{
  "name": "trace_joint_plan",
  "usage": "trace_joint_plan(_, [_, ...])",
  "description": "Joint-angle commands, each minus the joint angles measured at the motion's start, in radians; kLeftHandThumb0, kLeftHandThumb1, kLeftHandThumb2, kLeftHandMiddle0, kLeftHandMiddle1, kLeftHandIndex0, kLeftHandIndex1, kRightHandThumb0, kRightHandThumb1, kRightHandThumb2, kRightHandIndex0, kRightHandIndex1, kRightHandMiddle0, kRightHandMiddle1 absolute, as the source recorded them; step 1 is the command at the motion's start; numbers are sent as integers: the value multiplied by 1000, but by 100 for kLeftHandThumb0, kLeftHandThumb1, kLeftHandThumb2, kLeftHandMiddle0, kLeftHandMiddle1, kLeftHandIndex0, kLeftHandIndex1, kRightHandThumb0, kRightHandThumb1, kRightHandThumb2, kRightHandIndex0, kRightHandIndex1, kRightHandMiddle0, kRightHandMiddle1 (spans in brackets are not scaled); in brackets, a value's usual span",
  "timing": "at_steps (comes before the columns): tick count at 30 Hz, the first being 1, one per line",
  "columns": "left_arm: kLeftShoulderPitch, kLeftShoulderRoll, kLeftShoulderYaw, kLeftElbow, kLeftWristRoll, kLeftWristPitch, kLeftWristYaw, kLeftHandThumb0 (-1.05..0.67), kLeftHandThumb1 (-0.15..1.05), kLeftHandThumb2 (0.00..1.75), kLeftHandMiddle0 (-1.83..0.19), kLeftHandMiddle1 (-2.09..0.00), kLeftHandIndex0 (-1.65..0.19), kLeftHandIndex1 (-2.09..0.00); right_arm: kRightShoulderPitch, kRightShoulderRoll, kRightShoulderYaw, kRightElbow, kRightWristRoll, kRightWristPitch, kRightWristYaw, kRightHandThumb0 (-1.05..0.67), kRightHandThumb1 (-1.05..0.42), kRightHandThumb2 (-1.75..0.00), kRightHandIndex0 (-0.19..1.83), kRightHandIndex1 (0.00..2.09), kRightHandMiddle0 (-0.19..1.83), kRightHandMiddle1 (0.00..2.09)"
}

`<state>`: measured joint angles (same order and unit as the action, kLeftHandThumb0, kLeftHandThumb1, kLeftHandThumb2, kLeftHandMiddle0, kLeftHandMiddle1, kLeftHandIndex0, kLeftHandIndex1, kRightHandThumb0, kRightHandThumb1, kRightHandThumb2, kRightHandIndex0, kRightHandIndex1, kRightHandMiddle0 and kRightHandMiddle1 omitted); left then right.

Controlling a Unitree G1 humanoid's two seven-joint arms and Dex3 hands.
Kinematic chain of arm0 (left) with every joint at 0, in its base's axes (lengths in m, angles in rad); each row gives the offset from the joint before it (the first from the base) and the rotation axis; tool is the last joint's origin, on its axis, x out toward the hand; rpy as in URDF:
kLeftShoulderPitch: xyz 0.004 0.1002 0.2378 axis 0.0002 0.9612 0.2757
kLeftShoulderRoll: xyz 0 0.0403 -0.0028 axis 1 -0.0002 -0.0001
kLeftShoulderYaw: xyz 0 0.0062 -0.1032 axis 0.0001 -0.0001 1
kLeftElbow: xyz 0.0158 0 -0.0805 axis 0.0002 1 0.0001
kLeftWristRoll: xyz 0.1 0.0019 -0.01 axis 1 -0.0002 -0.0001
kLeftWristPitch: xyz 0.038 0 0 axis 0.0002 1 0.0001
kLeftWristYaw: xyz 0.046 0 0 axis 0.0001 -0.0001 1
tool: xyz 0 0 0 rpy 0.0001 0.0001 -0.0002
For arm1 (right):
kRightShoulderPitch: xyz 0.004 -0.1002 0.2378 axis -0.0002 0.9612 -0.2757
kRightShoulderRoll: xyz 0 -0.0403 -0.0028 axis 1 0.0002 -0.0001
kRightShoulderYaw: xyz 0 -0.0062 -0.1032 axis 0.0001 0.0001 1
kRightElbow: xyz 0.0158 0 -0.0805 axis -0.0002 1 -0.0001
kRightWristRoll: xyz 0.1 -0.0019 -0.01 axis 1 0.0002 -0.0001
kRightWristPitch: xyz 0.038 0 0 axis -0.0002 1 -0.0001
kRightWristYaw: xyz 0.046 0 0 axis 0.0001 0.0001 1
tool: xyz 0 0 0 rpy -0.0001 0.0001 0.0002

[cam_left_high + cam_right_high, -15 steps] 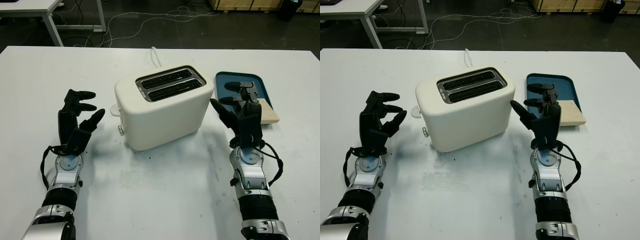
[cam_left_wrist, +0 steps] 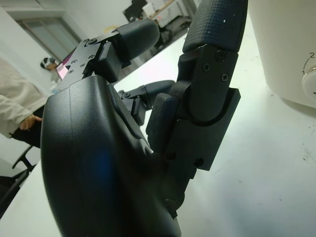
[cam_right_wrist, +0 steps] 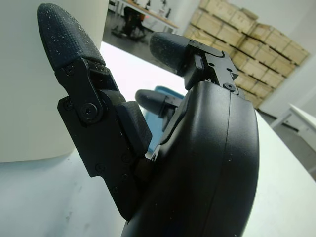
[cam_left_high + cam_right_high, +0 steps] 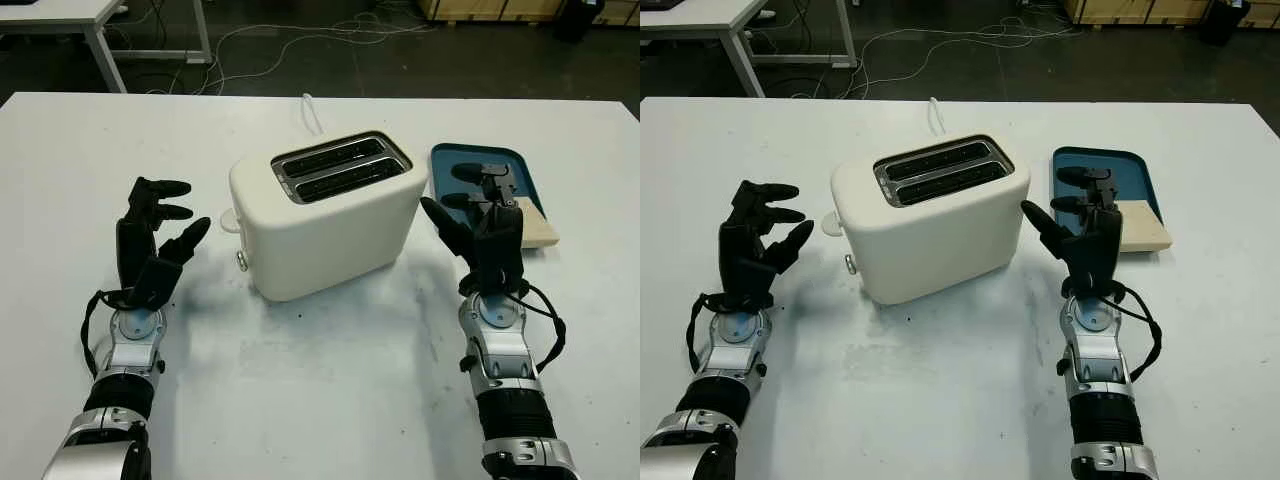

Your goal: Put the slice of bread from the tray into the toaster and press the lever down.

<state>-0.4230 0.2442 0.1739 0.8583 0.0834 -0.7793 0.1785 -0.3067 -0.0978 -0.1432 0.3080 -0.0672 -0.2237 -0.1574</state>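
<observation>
- White matte table [image 4: 330, 400]; dark floor beyond with loose cables [image 4: 300, 35].
- Toaster [image 4: 325, 215]: cream, rounded, two slots, centre of table.
- Slice of bread [image 4: 1143, 227]: pale, square, lying on the blue tray [image 4: 1110, 165], right of toaster.
- Left hand [image 4: 150, 240]: open, holding nothing, left of toaster.
- Right hand [image 4: 485, 235]: open, holding nothing, right of toaster, in front of the tray.

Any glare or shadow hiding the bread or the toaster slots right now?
Left eye view: even light, toaster slots plain, soft shadow at its base. Bread shows on the tray, partly behind the right robot hand. Left wrist view: left robot hand sharp, room behind blurred.
</observation>
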Motion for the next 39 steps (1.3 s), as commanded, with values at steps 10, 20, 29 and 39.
trace_joint_plan(10, [-26,11,11,50,-19,-49,-11,-105,92,19,-32,-142,-20,-132,24,-213,-25,-10,-176,-102,-61,-94,-79,-1,10,162,10,146])
trace_joint_plan(20, [-25,14,14,45,-23,-35,-16,-105,92,19,-32,-144,-21,-133,66,-408,73,52,-474,-59,-134,-104,-72,0,1,174,0,160])
trace_joint_plan(29, [-19,10,15,4,-11,13,5,-105,92,17,-35,-146,-24,-138,8,-548,206,226,-648,-14,-145,-105,-65,-1,0,175,0,160])
trace_joint_plan(39, [-24,12,13,10,-11,11,10,-105,92,18,-35,-147,-23,-139,-63,-640,356,353,-797,100,-202,-102,-54,0,0,175,0,174])
